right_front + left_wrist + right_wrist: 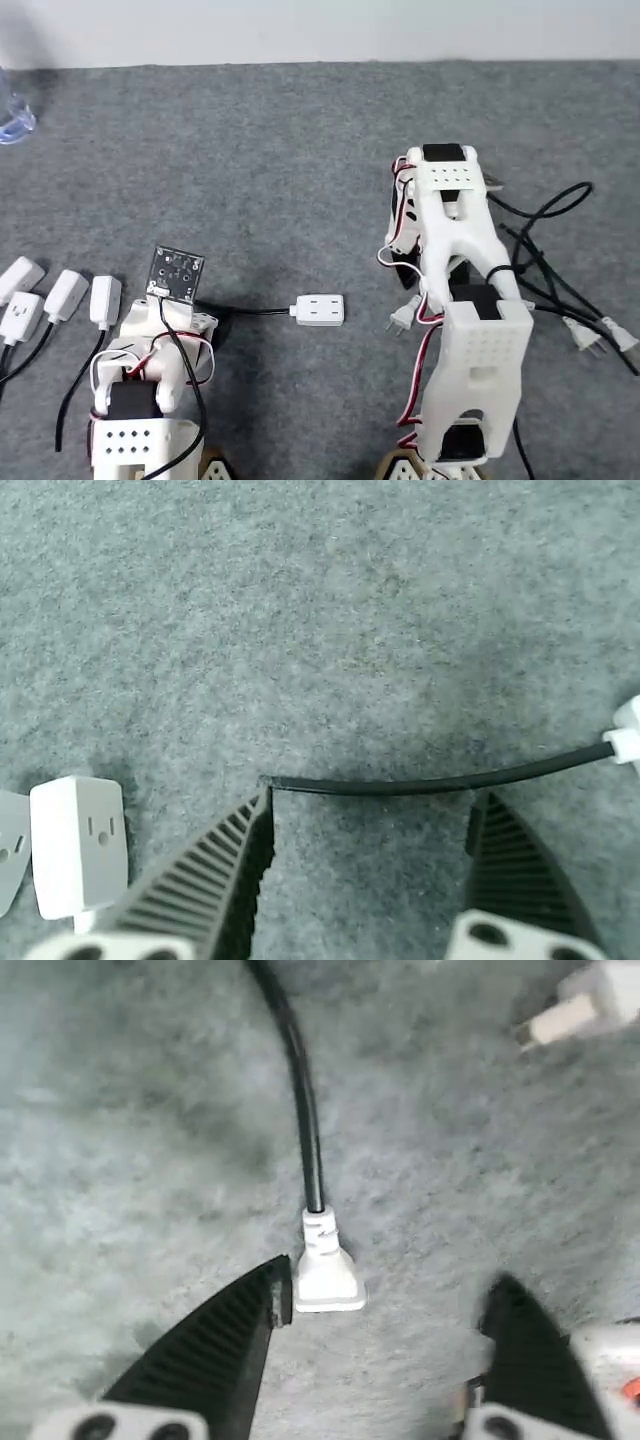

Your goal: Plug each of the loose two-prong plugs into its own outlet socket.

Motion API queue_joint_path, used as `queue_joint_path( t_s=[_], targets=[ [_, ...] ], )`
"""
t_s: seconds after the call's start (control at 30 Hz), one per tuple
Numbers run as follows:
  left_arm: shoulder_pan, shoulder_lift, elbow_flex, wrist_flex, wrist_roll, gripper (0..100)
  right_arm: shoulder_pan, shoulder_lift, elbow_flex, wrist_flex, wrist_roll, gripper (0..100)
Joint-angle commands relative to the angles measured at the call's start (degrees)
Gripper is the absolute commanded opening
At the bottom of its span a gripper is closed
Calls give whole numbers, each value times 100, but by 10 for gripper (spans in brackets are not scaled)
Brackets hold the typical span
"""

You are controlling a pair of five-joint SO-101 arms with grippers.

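Observation:
My right gripper (392, 1285) is open just above the carpet. A white plug (325, 1272) on a black cord (300, 1090) lies between its fingers, close against one finger (225, 1345). Farther off lies a second white plug (590, 1000). In the high view a two-prong plug (400, 318) lies beside the right arm (470, 330). My left gripper (373, 805) is open, and a thin black cord (400, 783) runs across just beyond its fingertips. That cord leads to a white outlet socket (320, 309) in the middle of the carpet.
Several white outlet sockets (65, 295) sit in a row at the left; one (80, 845) is beside my left gripper. Two more plugs (600, 338) and tangled black cables (545, 260) lie right of the right arm. A clear object (12, 115) sits far left.

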Motion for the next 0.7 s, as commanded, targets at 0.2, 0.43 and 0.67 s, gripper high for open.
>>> queue_joint_path(
  t_s=[0.2,0.43,0.67],
  targets=[
    [26,-70,-31,-114,-79,295,-145,-1051,-668,251,5248,100],
    [26,-70,-31,-105,-79,295,4,-699,-536,251,10154,72],
    [26,-70,-31,-105,-88,295,171,-444,-475,259,12281,87]
  ],
)
